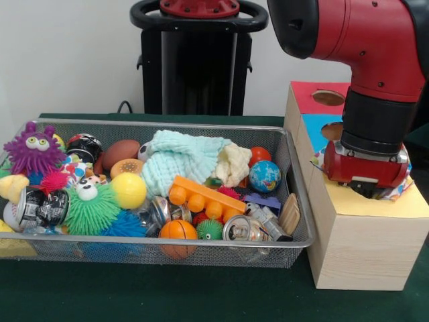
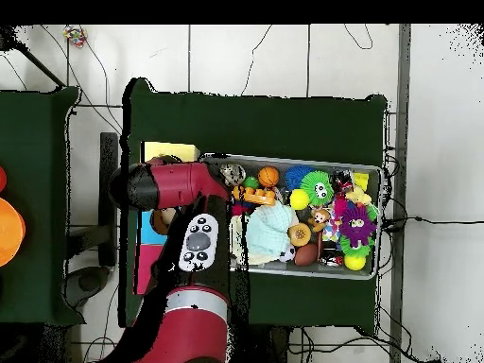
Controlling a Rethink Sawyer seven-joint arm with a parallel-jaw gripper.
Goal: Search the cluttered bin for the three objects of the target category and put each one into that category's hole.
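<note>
- The red and black arm (image 1: 362, 40) comes down over the wooden box (image 1: 362, 241) that stands just beside the wire bin (image 1: 295, 201) on the green surface (image 1: 201, 295).
- The pincer (image 1: 367, 186) sits low over the yellow section of the box top (image 1: 402, 204); its wrist housing hides the fingers, so I cannot tell how far apart they are or whether they hold anything. A bit of patterned, many-coloured material shows at the housing's edges, but what it is cannot be made out.
- Behind the yellow section the box top has a blue section with a round hole (image 1: 333, 130) and a red section with a round hole (image 1: 328, 98); the arm covers part of the blue one.
- The bin is packed full. In the middle lies a pale green knitted cloth (image 1: 177, 161) with a cream cloth (image 1: 234, 163) touching it.
- In front of the cloths: an orange block with round studs (image 1: 201, 194), a small basketball (image 1: 177, 230), a crushed can (image 1: 242, 229) and a globe ball (image 1: 265, 176).
- Toward the other end: a purple spiky monster with big eyes (image 1: 33, 151), a green spiky creature (image 1: 90, 208), a yellow ball (image 1: 129, 190), a brown football-shaped ball (image 1: 119, 152) and another can (image 1: 40, 208).
- From overhead, the arm (image 2: 184, 184) lies across the box, hiding most of its top, while most of the bin (image 2: 373, 170) beside it is uncovered.
</note>
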